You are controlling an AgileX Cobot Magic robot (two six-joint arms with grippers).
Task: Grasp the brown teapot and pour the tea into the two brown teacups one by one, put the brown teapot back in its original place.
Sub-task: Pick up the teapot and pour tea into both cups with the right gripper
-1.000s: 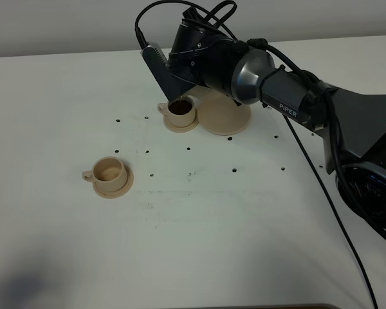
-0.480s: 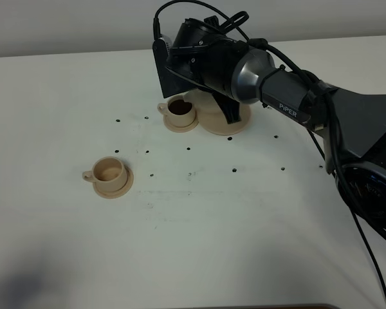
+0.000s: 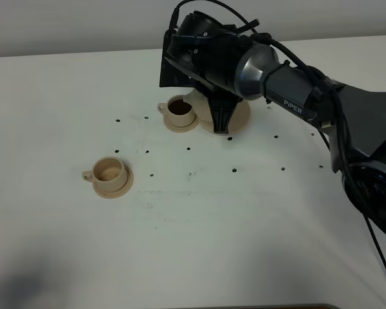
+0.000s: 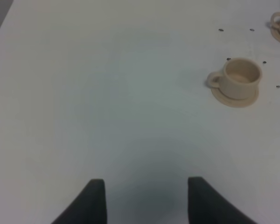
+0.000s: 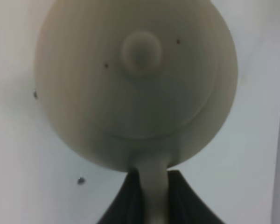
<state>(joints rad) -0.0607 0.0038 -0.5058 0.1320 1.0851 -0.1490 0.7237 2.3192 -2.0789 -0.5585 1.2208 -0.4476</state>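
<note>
Right gripper (image 3: 222, 122) low over wide saucer (image 3: 243, 116), just beside tea-filled far cup (image 3: 180, 111); near cup (image 3: 109, 172) empty, well apart. Left wrist: left gripper (image 4: 146, 196) jaws apart, holding nothing, over table (image 4: 84, 93). Right wrist: clamped on teapot (image 5: 140, 79) handle, lid knob up.

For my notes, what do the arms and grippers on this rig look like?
The right arm is glossy black and dark grey with rounded joint housings, white PiPER lettering on one link, and black cables looping over its wrist. The left gripper shows only two dark, flat fingers; the right gripper is dark too.
</note>
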